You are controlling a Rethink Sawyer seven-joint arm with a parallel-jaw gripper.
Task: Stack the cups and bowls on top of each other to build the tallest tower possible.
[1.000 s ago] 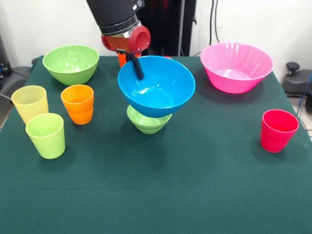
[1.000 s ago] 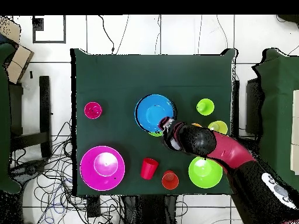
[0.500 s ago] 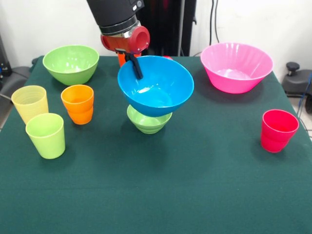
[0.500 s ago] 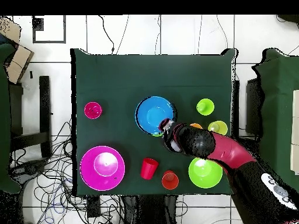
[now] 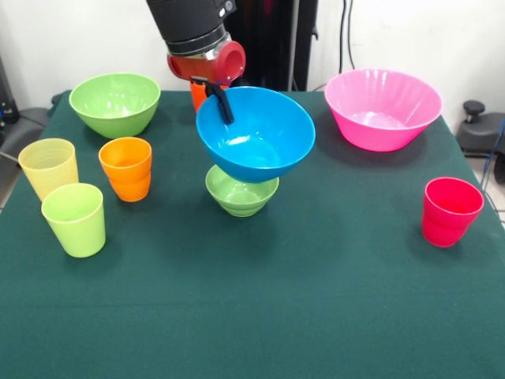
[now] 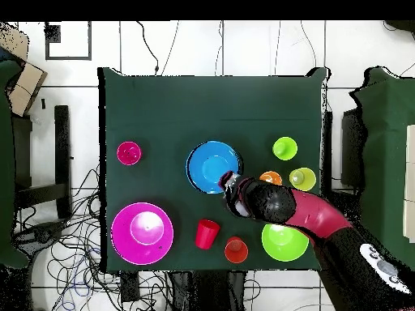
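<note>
**Blue bowl held above small green bowl**

The gripper (image 5: 218, 101) pinches the far rim of the blue bowl (image 5: 256, 134), one dark finger (image 5: 223, 106) inside the wall. The bowl hangs tilted over the small green bowl (image 5: 241, 192) at mid-table (image 5: 316, 316). Large green bowl (image 5: 115, 103) and pink bowl (image 5: 383, 109) sit at the far corners; cups stand along both side edges.
</note>
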